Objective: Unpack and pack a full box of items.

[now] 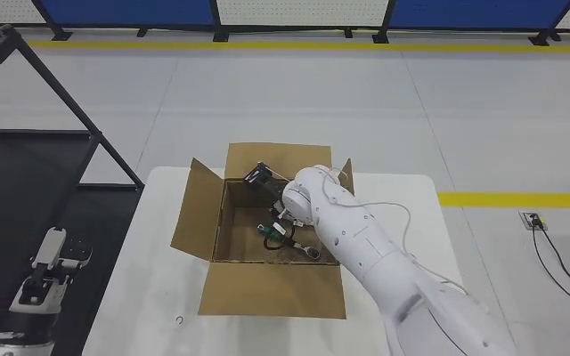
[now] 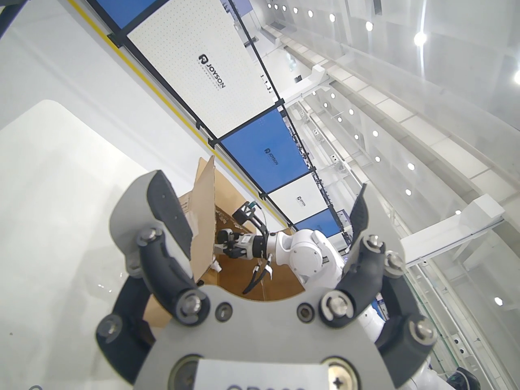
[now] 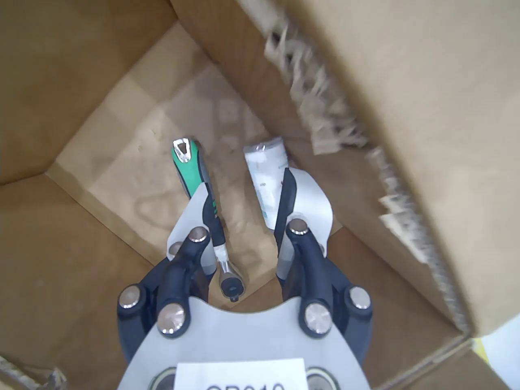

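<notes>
an open brown cardboard box (image 1: pixel 267 289) stands on the white worktop (image 1: pixel 142 267), its flaps folded outward. the right hand (image 3: pixel 243 184) is down inside it, released, fingers spread with nothing between them, above the box floor. on that floor lie a ratchet wrench with a green-and-black grip (image 3: pixel 195 164) and, just beside it, a small white tube (image 3: pixel 266 168). the left hand (image 2: pixel 260 188) is likewise released and holds nothing, off to the box's side and apart from it.
</notes>
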